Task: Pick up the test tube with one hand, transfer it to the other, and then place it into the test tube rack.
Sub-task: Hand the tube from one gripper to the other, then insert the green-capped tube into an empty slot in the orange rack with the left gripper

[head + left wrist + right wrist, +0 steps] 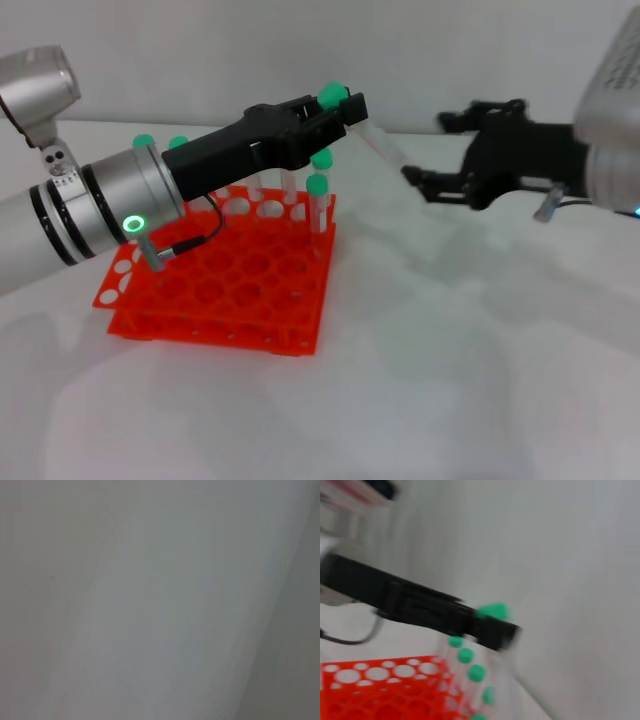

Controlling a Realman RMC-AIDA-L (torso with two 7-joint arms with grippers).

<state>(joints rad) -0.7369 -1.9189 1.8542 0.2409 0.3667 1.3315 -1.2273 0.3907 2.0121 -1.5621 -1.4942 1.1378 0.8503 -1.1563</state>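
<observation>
One test tube (372, 138) slants cap-up in your left gripper (345, 110), clamped above the test tube rack (225, 285); right gripper (425, 182) spread, empty

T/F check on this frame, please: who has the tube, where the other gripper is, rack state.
1. The left gripper holds the test tube near its green cap. True.
2. The right gripper is clamped on the tube. False: its fingers are spread and sit just off the tube's clear tip, not closed on it.
3. The test tube rack is empty. False: several green-capped tubes stand in its far rows.
4. The held tube hangs above the table to the right of the rack, not in a hole. True.
5. The rack is blue. False: it is orange-red.
</observation>
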